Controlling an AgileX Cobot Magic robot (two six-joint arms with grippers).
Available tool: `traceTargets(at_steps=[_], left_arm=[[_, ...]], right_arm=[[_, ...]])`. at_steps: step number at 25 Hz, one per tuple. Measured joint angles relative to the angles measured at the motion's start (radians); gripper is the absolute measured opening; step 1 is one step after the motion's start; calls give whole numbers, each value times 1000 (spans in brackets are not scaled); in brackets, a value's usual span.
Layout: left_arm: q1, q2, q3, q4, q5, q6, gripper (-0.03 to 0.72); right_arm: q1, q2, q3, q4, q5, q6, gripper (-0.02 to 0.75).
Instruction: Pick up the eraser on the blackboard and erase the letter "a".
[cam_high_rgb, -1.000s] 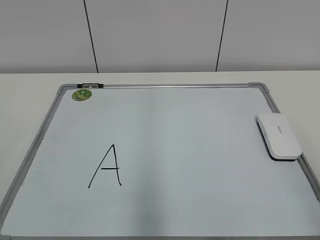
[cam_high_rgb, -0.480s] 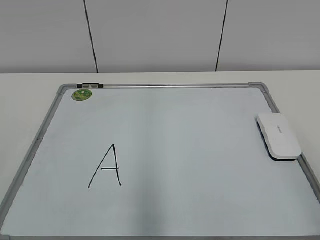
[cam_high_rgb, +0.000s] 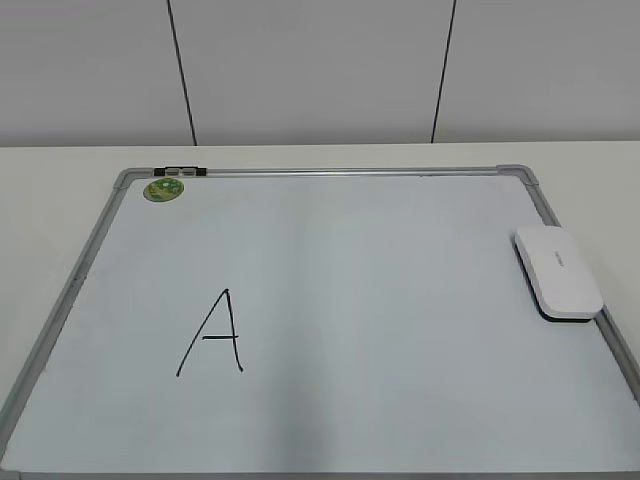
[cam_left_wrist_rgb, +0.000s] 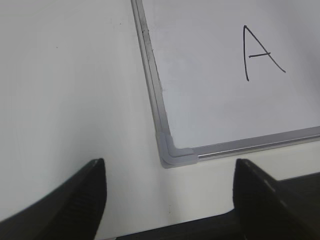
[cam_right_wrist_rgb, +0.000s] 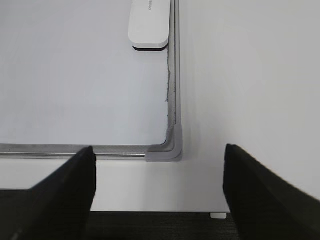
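Observation:
The white eraser (cam_high_rgb: 558, 270) lies flat on the blackboard (cam_high_rgb: 340, 172) at its right edge; it also shows at the top of the right wrist view (cam_right_wrist_rgb: 150, 22). A capital "A" (cam_high_rgb: 212, 335) is drawn at the lower left and shows in the left wrist view (cam_left_wrist_rgb: 260, 50). No small lowercase "a" shows in any view. My left gripper (cam_left_wrist_rgb: 170, 165) is open and empty over the table near the board's front left corner (cam_left_wrist_rgb: 172, 152). My right gripper (cam_right_wrist_rgb: 158, 150) is open and empty near the front right corner (cam_right_wrist_rgb: 167, 150). Neither gripper appears in the exterior view.
A round green magnet (cam_high_rgb: 163, 189) sits at the board's far left corner, next to a small black clip (cam_high_rgb: 180, 172) on the frame. White table surrounds the board; its front edge (cam_right_wrist_rgb: 150, 210) runs just below both grippers. A wall stands behind.

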Motion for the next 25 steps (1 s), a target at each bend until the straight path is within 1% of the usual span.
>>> traceTargets(at_steps=[2, 4, 7, 11, 16, 25], left_arm=[[0, -3, 0, 0, 0, 0, 580], [16, -25, 2, -2, 0, 0, 580], [82, -74, 8, -4, 0, 0, 580], [152, -137, 11, -4, 1, 0, 580], [171, -224, 11, -4, 4, 0, 580], [174, -229, 11, -8, 5, 0, 580]], right_arm=[[0, -2, 1, 0, 0, 0, 588], [0, -19, 1, 0, 2, 0, 588], [-2, -59, 1, 0, 2, 0, 588], [-40, -132, 2, 0, 8, 0, 588], [-76, -221, 21, 0, 34, 0, 588], [-79, -240, 21, -2, 38, 2, 587]])
